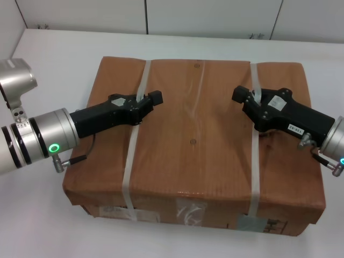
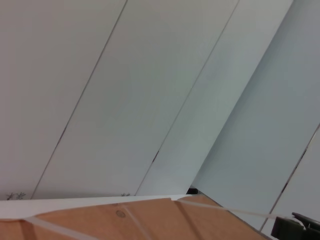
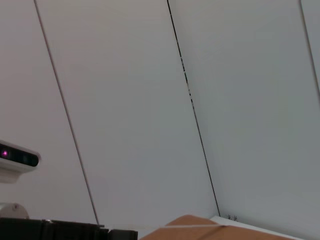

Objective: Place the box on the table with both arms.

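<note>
Box (image 1: 196, 150) lies flat on the white table (image 1: 59, 59), set toward the table's near side; left gripper (image 1: 155, 98) sits over the box top at the left strap (image 1: 133, 145), right gripper (image 1: 240, 94) over it at the right strap (image 1: 255, 156). Both grippers' fingers are closed, and each has hold of a strap. Box looks already down, so best to release both sides together and lift straight up off the top, keeping clear of the straps so nothing snags or drags the box

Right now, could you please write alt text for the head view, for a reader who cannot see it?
A large brown cardboard box with two whitish straps sits on a white table. The left pincer and right pincer reach inward over its top, each near a strap.
</note>
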